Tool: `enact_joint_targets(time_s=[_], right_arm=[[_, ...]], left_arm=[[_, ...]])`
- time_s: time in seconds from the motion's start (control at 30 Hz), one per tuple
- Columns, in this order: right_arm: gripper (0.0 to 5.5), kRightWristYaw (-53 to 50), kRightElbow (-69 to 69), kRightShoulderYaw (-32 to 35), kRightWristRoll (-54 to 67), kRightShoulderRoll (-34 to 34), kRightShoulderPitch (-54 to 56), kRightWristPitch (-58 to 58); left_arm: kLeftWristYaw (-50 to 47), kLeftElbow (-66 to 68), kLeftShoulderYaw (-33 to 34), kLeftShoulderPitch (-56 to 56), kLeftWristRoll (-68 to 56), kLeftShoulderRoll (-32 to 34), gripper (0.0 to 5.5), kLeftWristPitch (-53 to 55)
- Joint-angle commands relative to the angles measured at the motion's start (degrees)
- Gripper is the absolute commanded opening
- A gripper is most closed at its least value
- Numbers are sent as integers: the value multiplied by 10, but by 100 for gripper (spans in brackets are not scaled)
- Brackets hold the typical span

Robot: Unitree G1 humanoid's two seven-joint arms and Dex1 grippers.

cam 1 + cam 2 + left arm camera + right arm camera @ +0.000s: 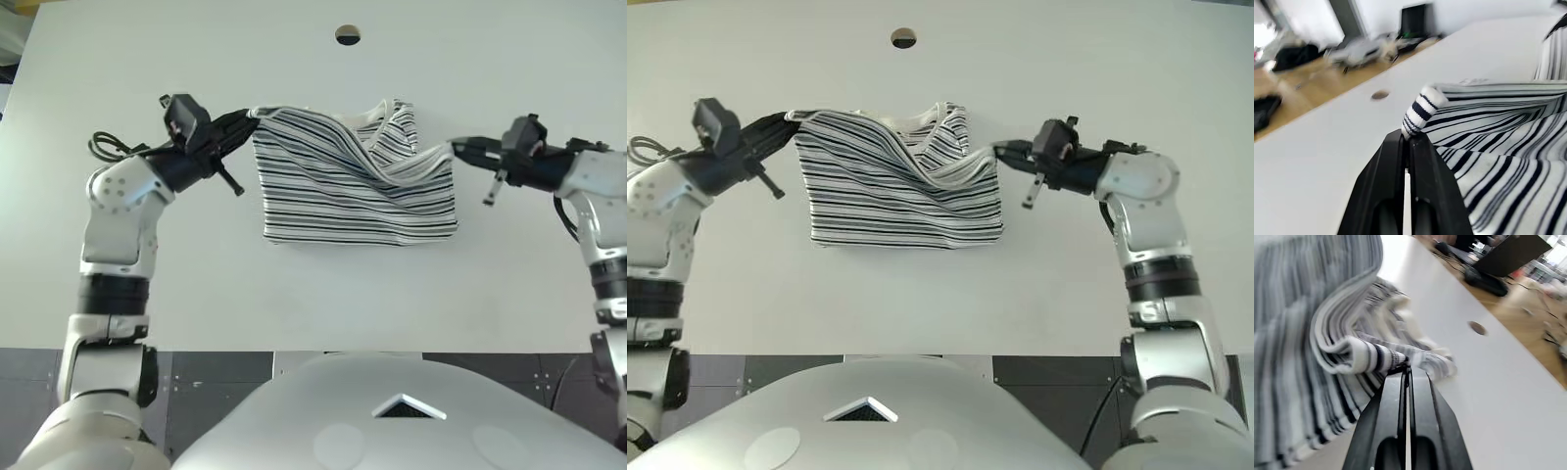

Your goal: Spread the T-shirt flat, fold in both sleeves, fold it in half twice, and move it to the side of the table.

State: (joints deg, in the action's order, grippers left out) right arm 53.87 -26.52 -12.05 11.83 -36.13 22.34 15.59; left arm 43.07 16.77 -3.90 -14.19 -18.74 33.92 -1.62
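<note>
A black-and-white striped T-shirt (353,181) hangs partly lifted over the white table (294,284), its lower edge resting on the surface and its collar (384,113) at the far side. My left gripper (253,116) is shut on the shirt's upper left corner; in the left wrist view the fingers (1418,161) pinch a bunched hem (1418,110). On the opposite side my right gripper (453,149) is shut on the upper right edge, and the right wrist view has its fingers (1420,396) clamping a folded band of fabric (1366,355). The cloth sags between the two grippers.
A round cable hole (347,35) sits in the table beyond the shirt. The table's near edge (294,351) runs just above dark floor tiles. A wooden desktop with dark clutter (1283,54) lies past the far side. Bare tabletop surrounds the shirt.
</note>
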Motion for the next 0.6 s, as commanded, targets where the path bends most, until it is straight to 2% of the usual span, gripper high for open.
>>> enact_joint_targets(time_s=[0.03,0.27,0.47,0.53,0.6], right_arm=[[10,-54,-145,6,-62,45,83,50],[10,-120,-374,18,-120,106,181,105],[117,-182,-456,73,-106,152,230,73],[155,-203,-470,90,-105,161,240,54],[155,-217,-470,92,-117,165,239,60]], left_arm=[[-22,135,6,-84,41,-36,12,-9],[-39,367,6,-168,106,-78,12,-81],[-48,444,29,-193,117,-89,111,-117],[-63,465,41,-203,117,-90,119,-118],[-56,470,61,-208,102,-90,119,-119]])
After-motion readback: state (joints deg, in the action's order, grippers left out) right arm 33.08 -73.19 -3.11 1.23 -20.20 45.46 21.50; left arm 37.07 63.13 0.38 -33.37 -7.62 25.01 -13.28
